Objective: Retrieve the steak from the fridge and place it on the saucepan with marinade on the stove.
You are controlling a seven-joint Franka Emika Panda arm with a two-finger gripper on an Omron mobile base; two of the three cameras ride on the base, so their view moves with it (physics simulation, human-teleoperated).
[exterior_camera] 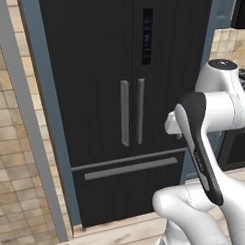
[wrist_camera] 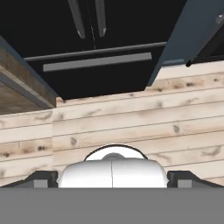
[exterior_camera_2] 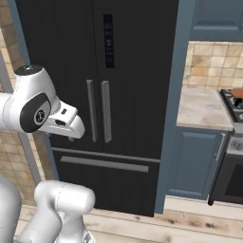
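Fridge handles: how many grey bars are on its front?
3. Two upright bars sit side by side at the centre seam of the fridge: the left door's handle and the right door's handle. One horizontal drawer handle runs below them.

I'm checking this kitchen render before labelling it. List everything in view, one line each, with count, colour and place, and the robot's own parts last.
fridge: one, black, straight ahead, both doors shut.
door handles: two, grey upright bars, side by side at the door seam.
drawer handle: one, grey flat bar, on the shut bottom drawer.
control panel: one, dark strip, upper door.
counter: one, pale, right of the fridge.
lower cabinet: one, blue, under the counter.
stove: one, steel with black grates, far right edge.
saucepan: one, orange-brown, on the stove, cut off by the frame.
floor: pale wood planks, in front of the fridge.
arm: one, white with dark joints.
claw: one, dark tips, open, above the floor.
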